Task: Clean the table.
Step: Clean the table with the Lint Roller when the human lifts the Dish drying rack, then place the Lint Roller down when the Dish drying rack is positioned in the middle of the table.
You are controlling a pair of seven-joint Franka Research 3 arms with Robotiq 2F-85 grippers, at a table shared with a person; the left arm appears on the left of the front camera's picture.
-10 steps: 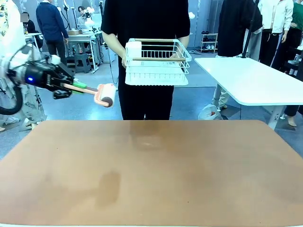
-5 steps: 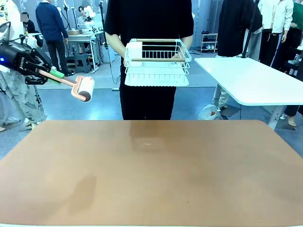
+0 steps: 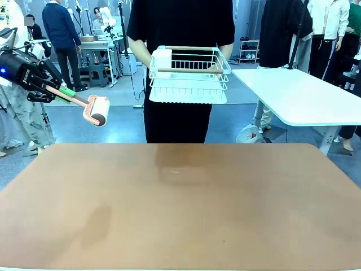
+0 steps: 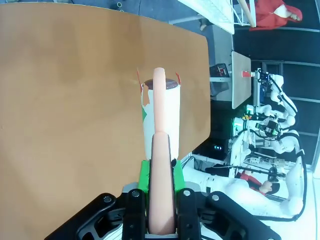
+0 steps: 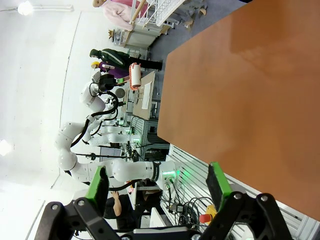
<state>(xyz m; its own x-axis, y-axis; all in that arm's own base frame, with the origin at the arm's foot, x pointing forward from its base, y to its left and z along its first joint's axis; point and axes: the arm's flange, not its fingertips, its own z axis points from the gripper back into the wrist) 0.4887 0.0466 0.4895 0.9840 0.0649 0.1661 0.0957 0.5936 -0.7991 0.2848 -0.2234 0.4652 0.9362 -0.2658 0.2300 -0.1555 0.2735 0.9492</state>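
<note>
The terracotta table [image 3: 180, 203] lies bare in the front view. Off its far left corner, in the air, my left gripper [image 3: 61, 90] is shut on the peach handle of a lint roller [image 3: 97, 110], whose white roll points toward the table. In the left wrist view the green pads [image 4: 144, 175] clamp that handle, with the lint roller [image 4: 160, 107] above the table [image 4: 75, 100]. My right gripper [image 5: 157, 182] is open with nothing between its fingers, beside the table [image 5: 240, 100]. A person at the far edge holds a white wire rack [image 3: 189, 76].
A white block [image 3: 162, 58] sits in the rack's left end. A smaller white-topped table [image 3: 304, 96] stands at the far right. Other people stand in the background behind the far edge.
My left gripper has swung left and slightly up with the lint roller, away from the table's far edge, then nearly stopped. The person still holds the rack.
</note>
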